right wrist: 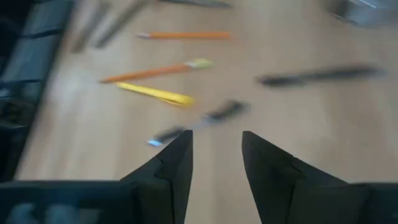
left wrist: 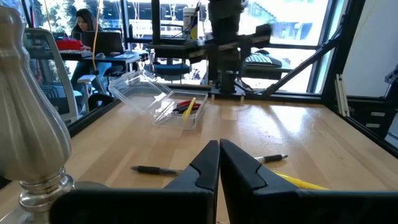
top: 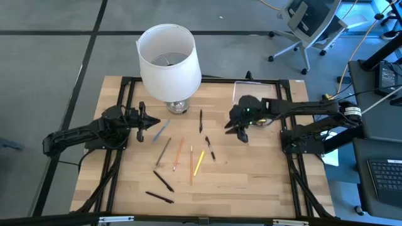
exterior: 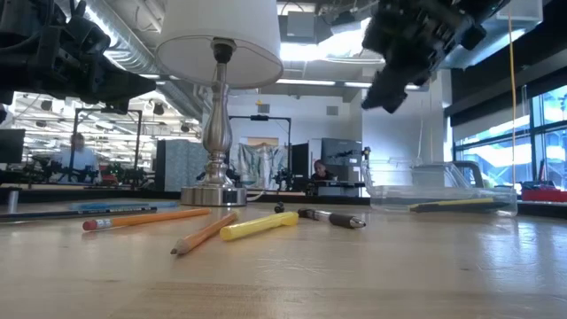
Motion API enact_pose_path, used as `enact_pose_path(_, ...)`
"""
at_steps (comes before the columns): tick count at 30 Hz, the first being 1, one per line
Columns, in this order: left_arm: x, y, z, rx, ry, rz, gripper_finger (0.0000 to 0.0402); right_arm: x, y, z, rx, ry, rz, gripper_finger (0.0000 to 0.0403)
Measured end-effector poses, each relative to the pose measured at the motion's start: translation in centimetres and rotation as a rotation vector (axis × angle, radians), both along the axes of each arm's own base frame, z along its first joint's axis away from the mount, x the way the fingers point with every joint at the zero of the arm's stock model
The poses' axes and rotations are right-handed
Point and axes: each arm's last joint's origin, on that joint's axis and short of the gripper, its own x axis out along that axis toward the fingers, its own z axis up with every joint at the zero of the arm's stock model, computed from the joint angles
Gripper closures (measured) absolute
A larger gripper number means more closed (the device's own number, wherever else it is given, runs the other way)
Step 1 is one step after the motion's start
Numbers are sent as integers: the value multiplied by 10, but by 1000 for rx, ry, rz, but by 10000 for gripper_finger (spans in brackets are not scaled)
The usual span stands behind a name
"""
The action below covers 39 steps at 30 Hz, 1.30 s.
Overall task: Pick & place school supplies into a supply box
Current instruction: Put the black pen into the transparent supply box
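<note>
Above a wooden table [top: 251, 182] strewn with school supplies, we see the right gripper [right wrist: 214, 152] hanging in the air at about three o'clock from the table's middle, its two fingers spread apart with nothing between them. It faces down toward the loose items, and we judge it is on its way to pick another.

The supply box [left wrist: 163, 102], a clear shallow container with its lid tipped back, sits at about one o'clock, near the far right corner. Inside it already lie a yellow pencil [left wrist: 188, 106] and something red we cannot make out. Its place close to the right arm's base makes it an easy drop for that arm.

The supplies not yet boxed lie in a loose fan from the centre toward six o'clock: a yellow marker [top: 198, 162], two orange pencils [top: 179, 154], a grey pencil [top: 163, 152], a black pen [top: 210, 149] nearest the right gripper, another black pen [top: 200, 121] toward twelve, and two more dark pens [top: 162, 181] near the front edge. A blue pencil [top: 161, 130] lies at nine o'clock, just beside the left gripper [left wrist: 219, 167].

That left gripper waits at nine o'clock, fingers pressed together and empty, beside a white-shaded lamp [top: 168, 58] standing at eleven o'clock.
</note>
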Motion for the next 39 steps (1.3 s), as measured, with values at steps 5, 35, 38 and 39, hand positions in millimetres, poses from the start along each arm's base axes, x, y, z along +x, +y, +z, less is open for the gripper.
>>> enact_pose_path(5, 0, 0, 0, 0, 0, 0, 395, 12, 26, -2, 12, -63, 119, 276)
enact_pose_path(35, 0, 0, 0, 0, 0, 0, 395, 42, 44, -38, -120, -44, 149, 385)
enact_pose_path(38, 0, 0, 0, 0, 0, 0, 393, 43, 44, -39, -72, -38, 107, 371)
enact_pose_path(39, 0, 0, 0, 0, 0, 0, 393, 43, 44, -39, -67, -36, 102, 367)
